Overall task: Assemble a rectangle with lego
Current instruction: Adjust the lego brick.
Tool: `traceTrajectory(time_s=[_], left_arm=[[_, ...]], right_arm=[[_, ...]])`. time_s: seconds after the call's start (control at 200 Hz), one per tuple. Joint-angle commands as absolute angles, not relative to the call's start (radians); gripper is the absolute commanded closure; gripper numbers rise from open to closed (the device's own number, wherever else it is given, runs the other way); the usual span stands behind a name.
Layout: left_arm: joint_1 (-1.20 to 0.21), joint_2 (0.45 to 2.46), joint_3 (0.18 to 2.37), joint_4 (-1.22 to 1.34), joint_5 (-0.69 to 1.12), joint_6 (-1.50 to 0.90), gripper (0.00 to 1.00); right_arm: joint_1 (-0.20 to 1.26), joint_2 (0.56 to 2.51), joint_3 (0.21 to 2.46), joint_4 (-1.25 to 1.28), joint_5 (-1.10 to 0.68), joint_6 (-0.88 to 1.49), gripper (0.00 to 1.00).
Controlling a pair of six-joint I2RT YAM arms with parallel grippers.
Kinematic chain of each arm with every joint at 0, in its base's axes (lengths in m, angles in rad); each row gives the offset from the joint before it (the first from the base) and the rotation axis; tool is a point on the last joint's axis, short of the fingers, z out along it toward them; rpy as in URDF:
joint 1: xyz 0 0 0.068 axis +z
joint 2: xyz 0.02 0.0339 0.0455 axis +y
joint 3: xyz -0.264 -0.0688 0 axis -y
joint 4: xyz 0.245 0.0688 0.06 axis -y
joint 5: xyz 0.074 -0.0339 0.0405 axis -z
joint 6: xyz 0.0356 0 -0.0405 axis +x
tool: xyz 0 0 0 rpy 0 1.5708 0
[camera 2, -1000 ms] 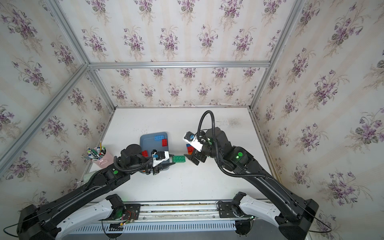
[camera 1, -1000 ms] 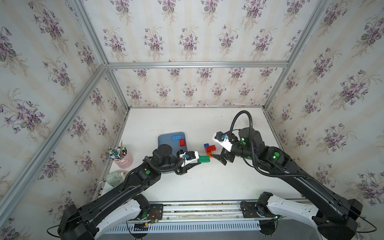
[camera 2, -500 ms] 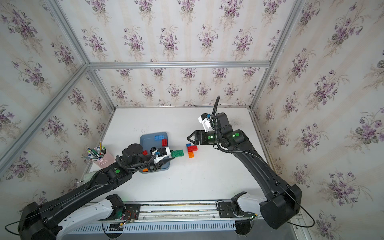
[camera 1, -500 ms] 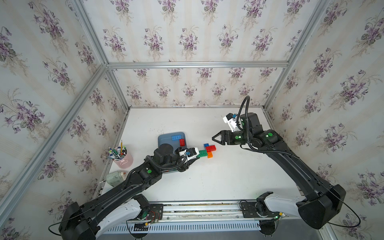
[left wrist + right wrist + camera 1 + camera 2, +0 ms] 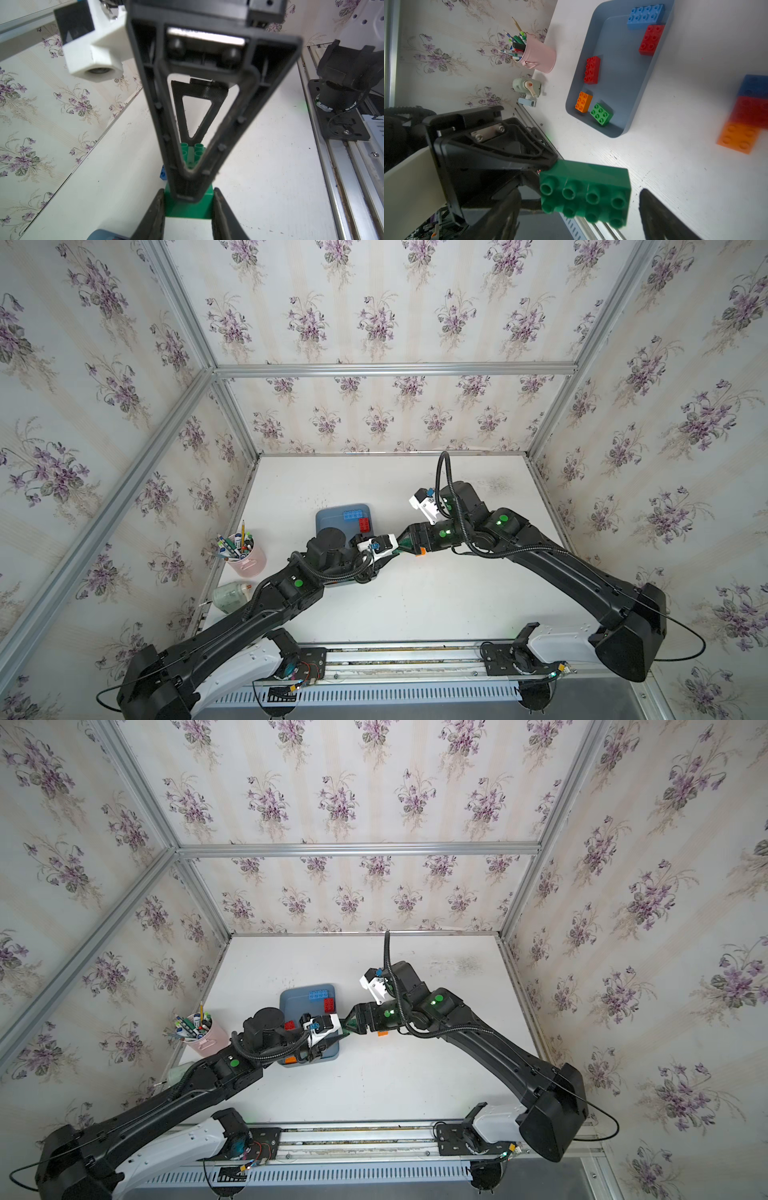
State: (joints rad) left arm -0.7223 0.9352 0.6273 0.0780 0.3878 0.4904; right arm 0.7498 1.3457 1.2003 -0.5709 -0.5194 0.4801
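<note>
The dark green oblong studded plastic brick (image 5: pixel 585 187) is gripped by the clenched left claw (image 5: pixel 188 199) above the white tabletop (image 5: pixel 675 166), beside the blue-grey tray (image 5: pixel 618 83), and the released right claw (image 5: pixel 580 193) is spread around its free end.

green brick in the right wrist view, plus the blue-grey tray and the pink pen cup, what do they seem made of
Green brick: moulded hard plastic, smooth and slightly glossy, with crisp hollow studs and soft highlights.
Tray: probably plastic with a matte finish, going by its rounded corners, even colour and lack of shine.
Pink cup: likely painted metal with a satin finish, given the thin rim and small side handle, though plastic cannot be ruled out.
</note>
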Motion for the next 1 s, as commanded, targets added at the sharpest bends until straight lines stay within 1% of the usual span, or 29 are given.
traceTrajectory(time_s=[0.0, 0.1, 0.215, 0.34, 0.4, 0.49, 0.555, 0.585, 0.619, 0.644, 0.684, 0.704, 0.714, 0.729, 0.769, 0.869, 0.994], left_arm=[[-0.724, 0.934, 0.624, 0.116, 0.385, 0.486, 0.76], [-0.723, 0.934, 0.624, 0.116, 0.384, 0.488, 0.76], [-0.724, 0.934, 0.623, 0.117, 0.383, 0.488, 0.75], [-0.722, 0.935, 0.622, 0.117, 0.381, 0.489, 0.75], [-0.723, 0.934, 0.621, 0.118, 0.380, 0.489, 0.75], [-0.724, 0.934, 0.620, 0.119, 0.380, 0.488, 0.75], [-0.723, 0.933, 0.620, 0.118, 0.377, 0.488, 0.75], [-0.722, 0.932, 0.619, 0.118, 0.376, 0.487, 0.75], [-0.724, 0.930, 0.618, 0.120, 0.372, 0.485, 0.72], [-0.724, 0.929, 0.618, 0.120, 0.367, 0.483, 0.68], [-0.723, 0.924, 0.617, 0.121, 0.365, 0.475, 0.56], [-0.724, 0.920, 0.617, 0.120, 0.364, 0.473, 0.48], [-0.724, 0.917, 0.617, 0.119, 0.343, 0.473, 0.46], [-0.724, 0.913, 0.618, 0.117, 0.333, 0.472, 0.40], [-0.724, 0.896, 0.622, 0.104, 0.322, 0.470, 0.35], [-0.727, 0.835, 0.643, 0.026, 0.314, 0.494, 0.30], [-0.728, 0.763, 0.655, -0.049, 0.309, 0.514, 0.27]], right_arm=[[0.768, 1.362, 1.222, -0.536, -0.495, 0.492, 0.11], [0.786, 1.384, 1.245, -0.560, -0.470, 0.476, 0.15], [0.803, 1.410, 1.264, -0.595, -0.441, 0.464, 0.22], [0.825, 1.431, 1.284, -0.638, -0.396, 0.450, 0.26], [0.830, 1.433, 1.285, -0.643, -0.382, 0.452, 0.30], [0.833, 1.434, 1.284, -0.640, -0.373, 0.457, 0.41], [0.833, 1.435, 1.287, -0.638, -0.369, 0.459, 0.54], [0.834, 1.434, 1.289, -0.637, -0.361, 0.459, 0.57], [0.833, 1.432, 1.291, -0.635, -0.354, 0.459, 0.63], [0.833, 1.431, 1.294, -0.637, -0.347, 0.460, 0.64], [0.833, 1.429, 1.299, -0.640, -0.336, 0.459, 0.64], [0.833, 1.430, 1.301, -0.645, -0.329, 0.455, 0.64], [0.833, 1.430, 1.304, -0.648, -0.325, 0.453, 0.63], [0.833, 1.429, 1.307, -0.653, -0.316, 0.450, 0.63], [0.833, 1.431, 1.321, -0.676, -0.281, 0.442, 0.62], [0.826, 1.438, 1.344, -0.747, -0.174, 0.410, 0.62], [0.797, 1.463, 1.338, -0.813, -0.088, 0.372, 0.62]])
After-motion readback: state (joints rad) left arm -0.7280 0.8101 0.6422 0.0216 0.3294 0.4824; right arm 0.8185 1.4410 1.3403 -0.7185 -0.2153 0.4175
